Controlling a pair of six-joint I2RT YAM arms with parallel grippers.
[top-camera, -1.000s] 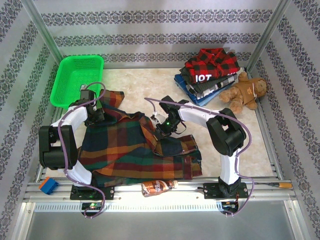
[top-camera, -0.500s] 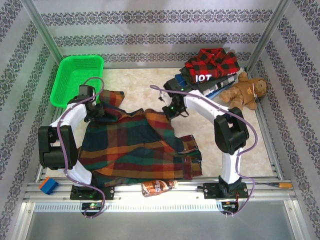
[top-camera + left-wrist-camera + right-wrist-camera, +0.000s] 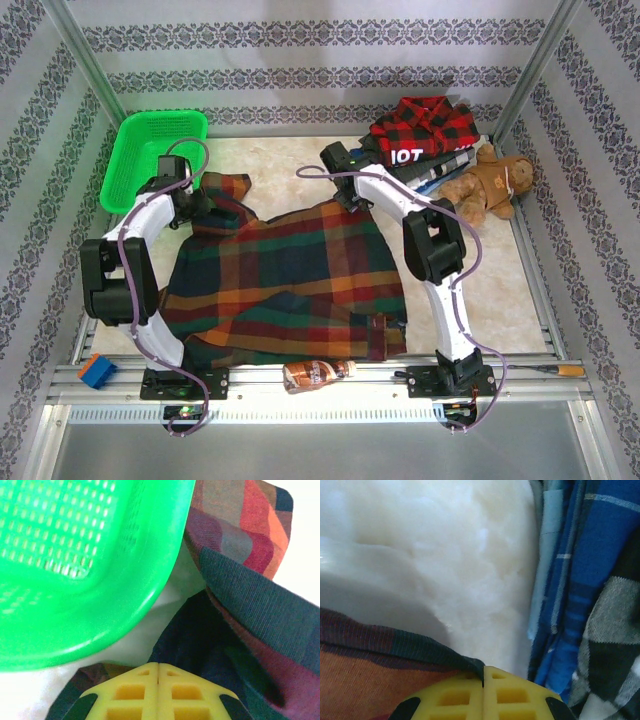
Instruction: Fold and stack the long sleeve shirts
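The plaid shirt (image 3: 290,280), soft woven cloth in orange, green, navy and red blocks, lies spread over the middle of the cream, marbled bench (image 3: 300,165). Its long axis runs left to right and its far edge faces the back wall. A sleeve is doubled back along the near right side. The left fingers (image 3: 150,672), yellow with a ribbed grid, are clenched on the shirt's far left corner, just beside the rounded rim of the green perforated plastic basket (image 3: 75,580). The right fingers (image 3: 492,675) are clamped on the dark edge of the far right corner, close to the stack of folded shirts (image 3: 420,145). That stack shows blue and grey-black check layers under a red-black check top. A second ago the right fingers hung near the bench's centre with the cloth bunched and folded over itself. Now they have travelled out toward the stack, the left fingers have shifted slightly back, and the shirt is pulled wider and flatter between them.
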